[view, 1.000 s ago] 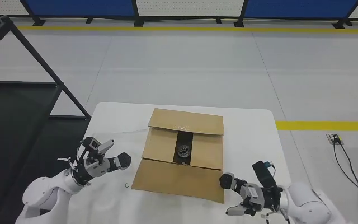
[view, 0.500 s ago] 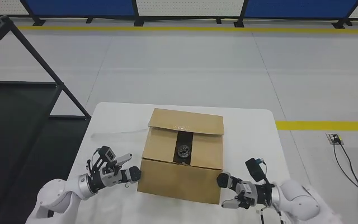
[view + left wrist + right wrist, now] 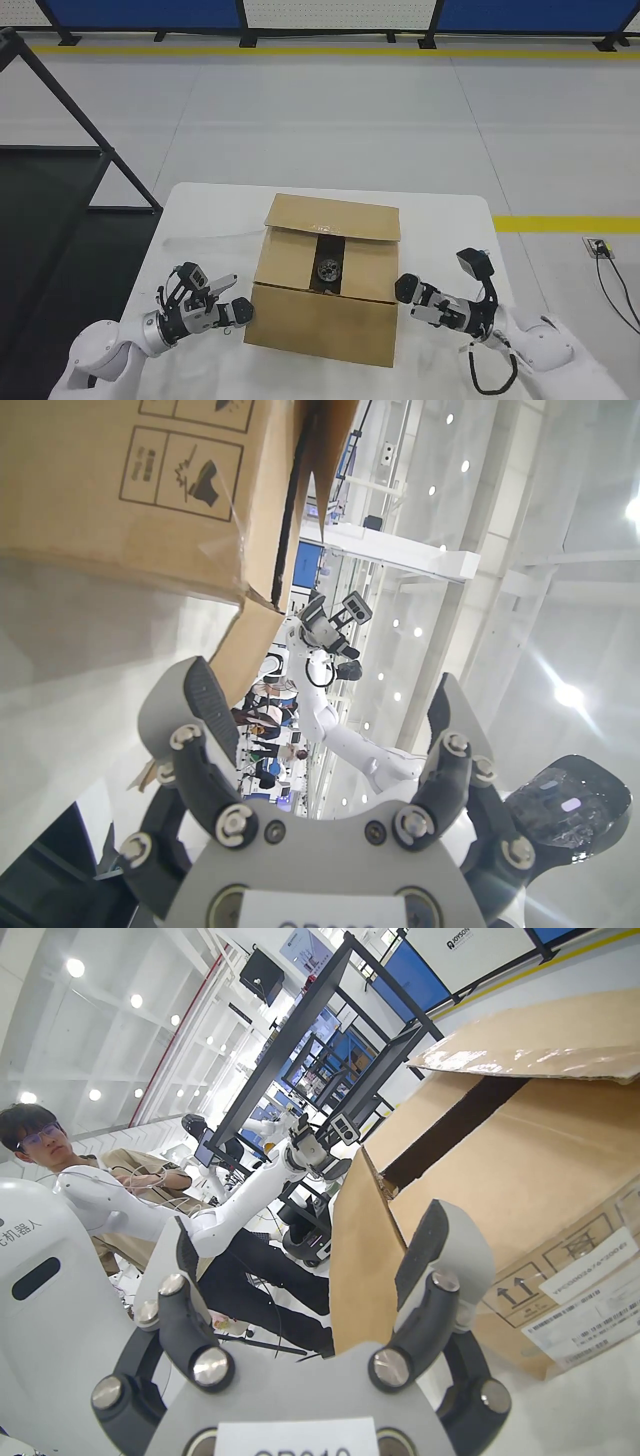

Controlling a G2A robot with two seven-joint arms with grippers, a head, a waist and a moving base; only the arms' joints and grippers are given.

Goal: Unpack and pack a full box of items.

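From above, the box (image 3: 300,260) sits mid-way across the white surface (image 3: 450,225). Its far flap (image 3: 335,215) is folded inward and its near flap (image 3: 320,335) slopes down toward me. A dark round item (image 3: 328,268) shows in the gap between the two inner flaps. My left claw (image 3: 232,312) is just beside the box's near left corner, the forearm low and angled in toward it. My right claw (image 3: 408,292) is just beside the box's right side near the front, with that arm bent in from the surface's edge. From my left wrist, the box (image 3: 150,485) stands close ahead with its printed wall facing me. The torn corner of the near flap (image 3: 240,650) comes just beside one of my fingers (image 3: 210,705). The left claw (image 3: 320,675) is spread wide and grips nothing. From my right wrist, the near flap (image 3: 360,1268) runs edge-on into the gap of my right claw (image 3: 307,1220), which is also spread wide. The box (image 3: 525,1178) rises just behind it. I cannot tell whether either finger touches the cardboard.
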